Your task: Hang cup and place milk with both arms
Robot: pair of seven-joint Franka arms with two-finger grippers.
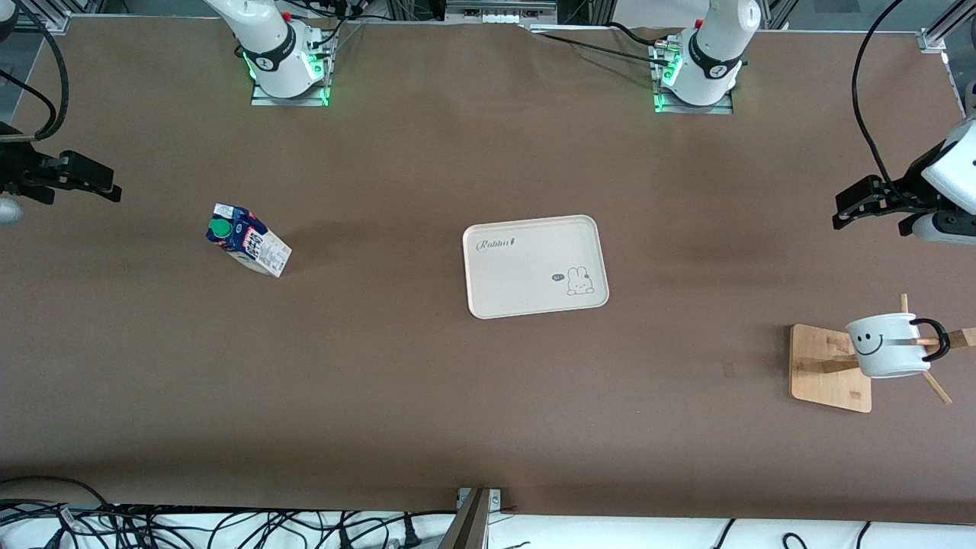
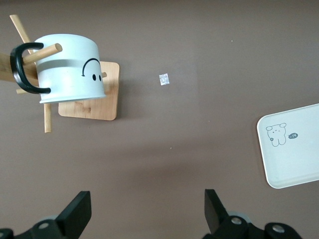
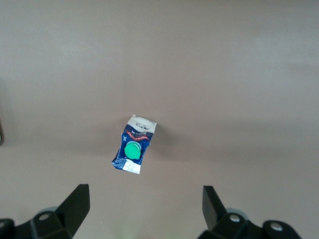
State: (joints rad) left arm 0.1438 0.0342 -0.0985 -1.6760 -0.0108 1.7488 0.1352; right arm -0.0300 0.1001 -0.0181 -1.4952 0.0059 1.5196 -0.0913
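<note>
Two black grippers hover open and empty: left gripper (image 1: 858, 206) above the glossy white cup (image 1: 888, 347) hung on a wooden rack (image 1: 827, 366), right gripper (image 1: 84, 177) above the upright milk (image 1: 248, 240), apart from the rounded cream tray (image 1: 534, 267).

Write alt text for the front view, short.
A white smiley cup hangs by its black handle on a wooden rack at the left arm's end of a brown table; a milk carton stands toward the right arm's end, and a cream tray lies empty between them. The left gripper and right gripper hang open over the table's ends, holding nothing.
</note>
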